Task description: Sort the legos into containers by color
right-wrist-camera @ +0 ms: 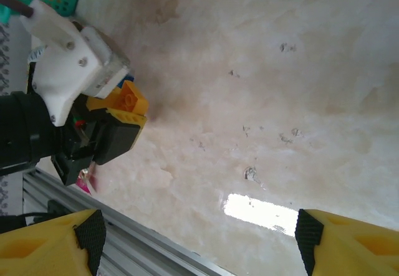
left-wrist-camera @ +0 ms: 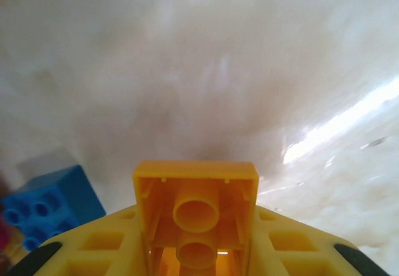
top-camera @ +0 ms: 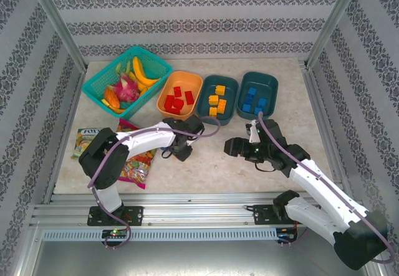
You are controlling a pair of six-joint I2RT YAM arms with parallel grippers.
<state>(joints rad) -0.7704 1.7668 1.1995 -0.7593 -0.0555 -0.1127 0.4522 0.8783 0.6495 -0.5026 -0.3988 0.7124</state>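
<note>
Left pincer (top-camera: 182, 151) clamped on orange-yellow brick (left-wrist-camera: 196, 207), hollow underside facing wrist camera, low over counter (top-camera: 212, 164) in front of orange tub (top-camera: 184, 74). Loose blue brick (left-wrist-camera: 47, 210) on counter just beside it. Right pincer (top-camera: 232, 145) spread wide, nothing between fingers, over counter near teal tubs. Orange tub holds red bricks (top-camera: 177, 98). Middle teal tub (top-camera: 219, 78) holds yellow bricks (top-camera: 217, 100). Right teal tub (top-camera: 259, 75) holds blue bricks (top-camera: 254, 100).

Left end effector (top-camera: 181, 151), mid-frame, clamps a yellow lego (left-wrist-camera: 196, 195); right end effector (top-camera: 234, 146) hovers to its right, fingers spread wide.
</note>
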